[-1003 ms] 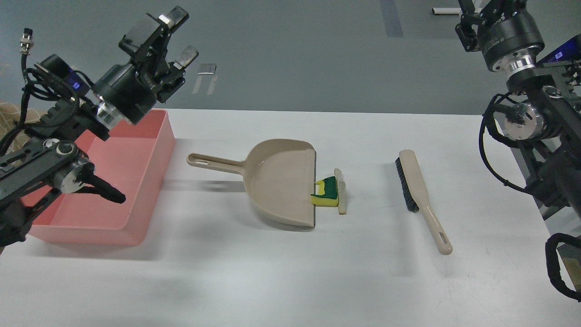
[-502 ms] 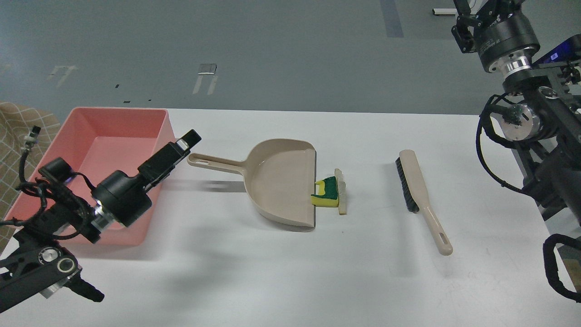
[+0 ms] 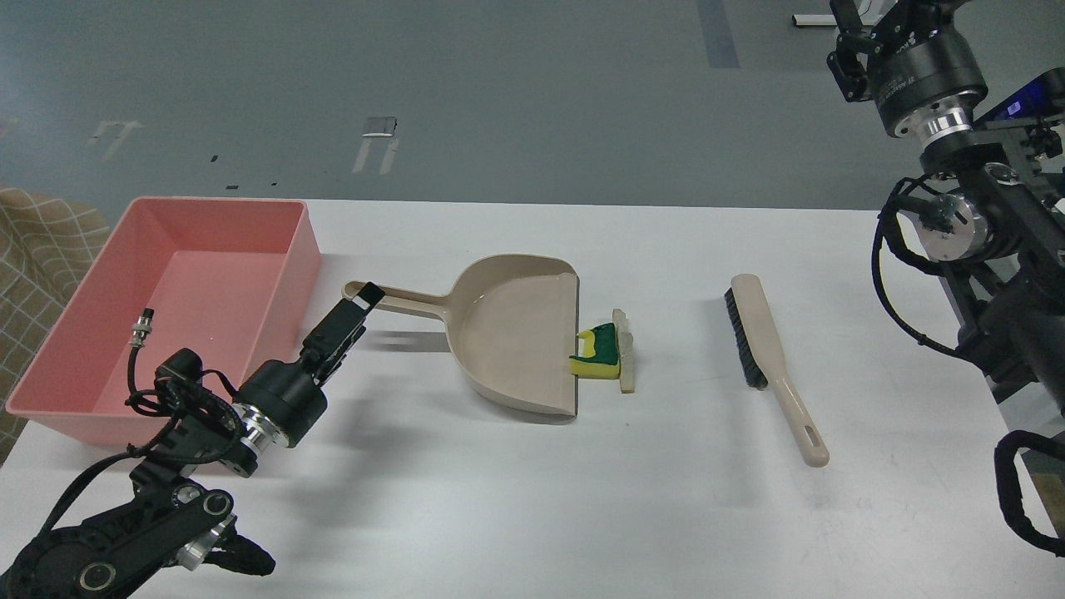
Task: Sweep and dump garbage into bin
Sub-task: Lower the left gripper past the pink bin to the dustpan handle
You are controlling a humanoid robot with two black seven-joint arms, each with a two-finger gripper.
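The garbage lies at the open mouth of the beige dustpan (image 3: 516,333): a yellow sponge piece with a green layer (image 3: 601,351), and a thin pale slice (image 3: 626,353) just to its right. The salmon-pink bin (image 3: 200,308) stands at the left, with nothing in it. My left gripper (image 3: 366,296) reaches low over the table to the end of the dustpan's handle (image 3: 408,301). I see it side-on, so its fingers cannot be told apart. My right gripper (image 3: 874,25) is high at the top right, with its fingers cut off by the frame's edge.
A beige brush with black bristles (image 3: 765,349) lies to the right of the garbage, its handle towards me. The right arm's links (image 3: 990,249) hang over the table's right edge. A checked cloth (image 3: 42,249) shows left of the bin.
My left arm has swung down from above the bin to table height, and its gripper has moved right to the end of the dustpan handle. The right arm barely moved.
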